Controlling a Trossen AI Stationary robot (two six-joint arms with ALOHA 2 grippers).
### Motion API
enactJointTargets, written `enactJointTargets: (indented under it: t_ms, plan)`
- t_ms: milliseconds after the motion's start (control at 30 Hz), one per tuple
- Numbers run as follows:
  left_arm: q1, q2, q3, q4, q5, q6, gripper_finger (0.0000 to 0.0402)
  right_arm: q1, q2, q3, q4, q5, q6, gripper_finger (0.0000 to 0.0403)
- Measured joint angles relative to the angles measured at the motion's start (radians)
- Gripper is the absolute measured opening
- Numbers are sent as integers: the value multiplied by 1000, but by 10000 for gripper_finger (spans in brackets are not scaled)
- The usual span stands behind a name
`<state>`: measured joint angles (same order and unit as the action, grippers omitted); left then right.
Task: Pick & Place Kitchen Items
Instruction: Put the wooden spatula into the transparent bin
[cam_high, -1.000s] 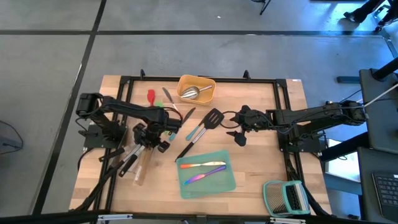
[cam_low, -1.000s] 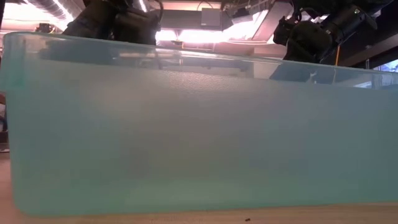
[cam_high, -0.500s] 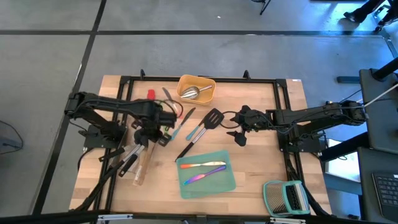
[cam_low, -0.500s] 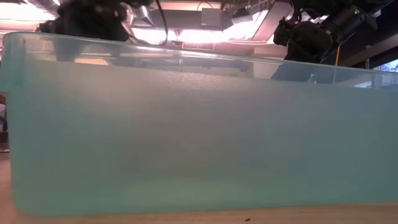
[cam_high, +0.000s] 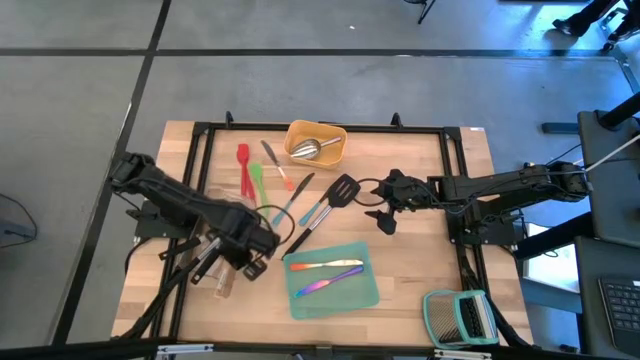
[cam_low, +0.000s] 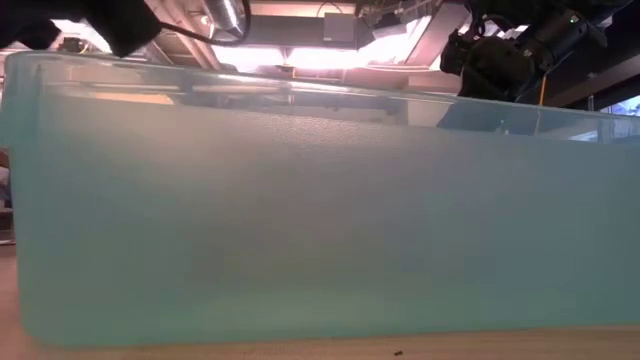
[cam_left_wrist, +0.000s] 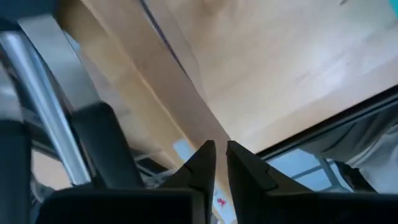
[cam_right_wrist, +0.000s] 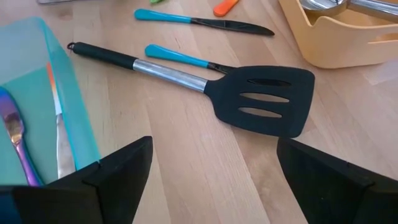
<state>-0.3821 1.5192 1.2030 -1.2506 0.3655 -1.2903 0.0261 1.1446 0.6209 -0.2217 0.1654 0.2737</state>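
Note:
My left gripper (cam_high: 246, 250) (cam_left_wrist: 215, 154) hangs shut and empty over the right end of a clear tray (cam_high: 205, 285) that holds black and steel handles (cam_left_wrist: 43, 99) and a wooden one (cam_left_wrist: 149, 68). On the table lie a red spatula (cam_high: 243, 158), a green tool (cam_high: 257, 180), an orange-handled tool (cam_high: 283, 177), a blue-handled knife (cam_high: 292, 200) and a black slotted turner (cam_high: 341, 188) (cam_right_wrist: 261, 99). My right gripper (cam_high: 384, 207) (cam_right_wrist: 211, 180) hovers open just right of the turner's blade. Iridescent cutlery (cam_high: 330, 278) lies in the teal tray (cam_high: 368, 292).
A yellow tray (cam_high: 330, 135) with a steel scoop (cam_high: 308, 149) stands at the far edge. A green-framed slatted rack (cam_high: 460, 315) sits at the near right corner. The teal tray's wall (cam_low: 320, 210) fills the low view. Bare wood lies right of the teal tray.
My left gripper has swung from beside the green tool toward the table's near edge and now hangs over the clear tray's right end. My right arm has kept still.

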Motion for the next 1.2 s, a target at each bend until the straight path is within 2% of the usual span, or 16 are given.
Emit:
enactJointTargets:
  t_ms: [267, 533, 733, 967, 1200]
  plan:
    - [-42, 12, 1, 106, -47, -42, 20, 0, 0, 0, 1, 23, 7, 346]
    - [-41, 101, 1, -1, 21, 61, 19, 0, 0, 0, 1, 26, 7, 346]
    - [-34, 95, 1, -38, 21, 81, 19, 0, 0, 0, 1, 26, 7, 346]
    - [-35, 92, 21, -204, 21, 99, 19, 0, 0, 0, 1, 25, 8, 346]
    - [-35, 92, 21, -164, 6, 108, 19, 0, 0, 0, 0, 25, 10, 346]
